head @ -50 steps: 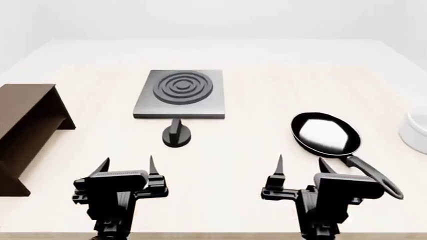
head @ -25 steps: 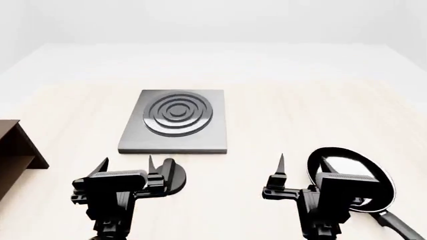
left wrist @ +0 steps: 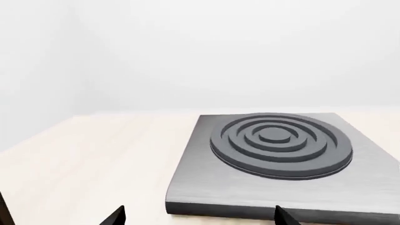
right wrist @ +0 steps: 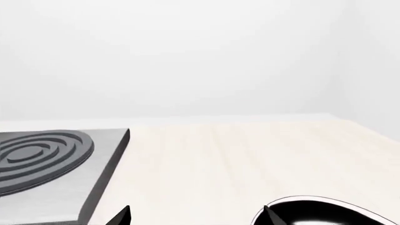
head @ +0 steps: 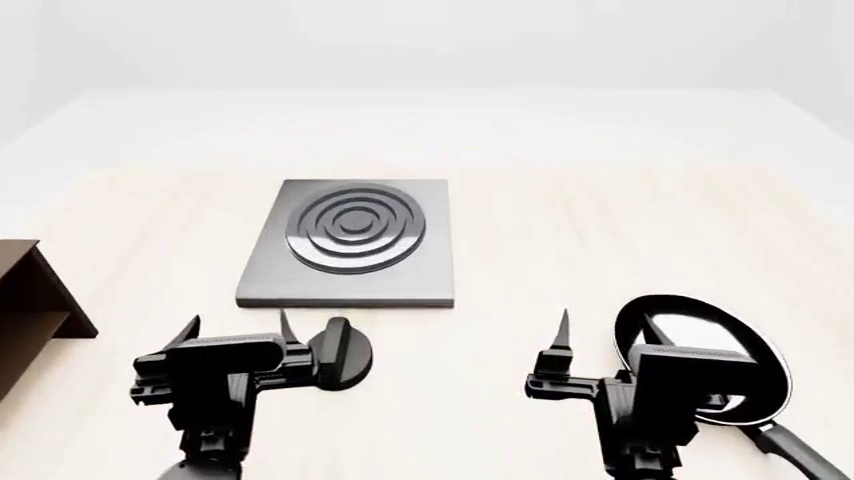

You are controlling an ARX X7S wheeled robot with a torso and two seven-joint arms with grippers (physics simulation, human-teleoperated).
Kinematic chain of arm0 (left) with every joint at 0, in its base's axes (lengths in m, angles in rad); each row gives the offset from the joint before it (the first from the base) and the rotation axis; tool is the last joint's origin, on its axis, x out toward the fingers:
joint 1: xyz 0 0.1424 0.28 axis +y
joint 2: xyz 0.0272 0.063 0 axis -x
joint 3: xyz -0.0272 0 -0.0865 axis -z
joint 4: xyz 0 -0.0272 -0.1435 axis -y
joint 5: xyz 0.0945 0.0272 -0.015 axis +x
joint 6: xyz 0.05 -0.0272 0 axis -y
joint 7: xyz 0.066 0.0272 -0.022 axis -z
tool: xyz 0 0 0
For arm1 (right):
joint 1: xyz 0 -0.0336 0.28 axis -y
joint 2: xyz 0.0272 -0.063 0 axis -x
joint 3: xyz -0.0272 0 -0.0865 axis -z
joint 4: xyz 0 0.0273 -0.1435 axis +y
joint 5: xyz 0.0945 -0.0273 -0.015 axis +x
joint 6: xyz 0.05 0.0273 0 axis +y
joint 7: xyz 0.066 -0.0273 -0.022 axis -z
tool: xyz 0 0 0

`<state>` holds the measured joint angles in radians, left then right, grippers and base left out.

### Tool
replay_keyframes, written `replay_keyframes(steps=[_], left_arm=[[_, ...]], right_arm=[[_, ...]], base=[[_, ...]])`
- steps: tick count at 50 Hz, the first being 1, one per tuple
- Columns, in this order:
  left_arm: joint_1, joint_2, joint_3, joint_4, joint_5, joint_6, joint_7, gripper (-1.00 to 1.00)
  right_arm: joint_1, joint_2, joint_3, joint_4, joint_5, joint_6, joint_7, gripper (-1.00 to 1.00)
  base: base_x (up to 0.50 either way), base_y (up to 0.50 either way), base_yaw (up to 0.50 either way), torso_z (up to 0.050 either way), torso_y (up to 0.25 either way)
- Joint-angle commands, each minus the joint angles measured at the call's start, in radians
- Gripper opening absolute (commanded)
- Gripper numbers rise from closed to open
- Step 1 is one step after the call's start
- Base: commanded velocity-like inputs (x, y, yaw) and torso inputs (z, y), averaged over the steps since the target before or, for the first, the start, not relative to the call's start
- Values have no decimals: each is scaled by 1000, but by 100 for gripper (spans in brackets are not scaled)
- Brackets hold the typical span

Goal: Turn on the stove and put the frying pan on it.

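The stove [head: 350,250] is a grey slab with a ringed burner [head: 356,230], lying mid-table. Its black knob [head: 344,352] sits just in front of the slab, partly behind my left gripper. The left gripper [head: 238,322] is open and empty, just left of the knob. In the left wrist view the stove [left wrist: 275,154] lies ahead of the open left gripper [left wrist: 200,218]. The frying pan [head: 694,328] lies at the front right, its handle [head: 801,452] pointing to the near right. My right gripper [head: 605,322] is open and empty at the pan's left rim. The right wrist view shows the pan's rim [right wrist: 325,213] beside the open right gripper [right wrist: 195,216], and the stove [right wrist: 50,164].
A brown wooden shelf [head: 34,290] stands at the table's left edge. The light wooden table [head: 574,230] reaches back to a white wall. No bowl shows in these views.
The head view moved forward over the table, so the shelf slid left and the white bowl left the view. In the last half second my left gripper shifted slightly left.
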<state>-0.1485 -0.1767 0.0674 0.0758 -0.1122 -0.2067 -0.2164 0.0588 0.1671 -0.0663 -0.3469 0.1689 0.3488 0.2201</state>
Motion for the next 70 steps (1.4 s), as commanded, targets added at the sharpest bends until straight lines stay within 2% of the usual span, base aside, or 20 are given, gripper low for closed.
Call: replay_keyframes(steps=[1,24,42,53,58,65,70], left_arm=[[-2,-5,23,-137,32,87,-8,100],[-42,15,58,-349,48,191,-20,100],[-36,25,156,-263,59,133,34,100],[-36,24,204,-117,38,46,77,100],[-12,7,209,41,3,-20,98,100],[-7,-24,126,318,-110,-212,80,100],[3,-44,92,422,-150,-274,69,100]], right_arm=[[0,7,-9,8,2,-2,9,100],[-8,16,-24,33,14,-24,17,100],[-14,33,-32,35,37,-37,32,100],[-12,43,-30,25,48,-29,43,100],[-7,46,-31,28,50,-25,46,100],[-3,54,-48,35,55,-27,31,100],[4,70,-72,-1,72,26,9,100]], base=[[0,0,0,0,0],[0,0,0,0,0],[0,0,0,0,0],[0,0,0,0,0],[0,0,0,0,0],[0,0,0,0,0],[0,0,0,0,0]])
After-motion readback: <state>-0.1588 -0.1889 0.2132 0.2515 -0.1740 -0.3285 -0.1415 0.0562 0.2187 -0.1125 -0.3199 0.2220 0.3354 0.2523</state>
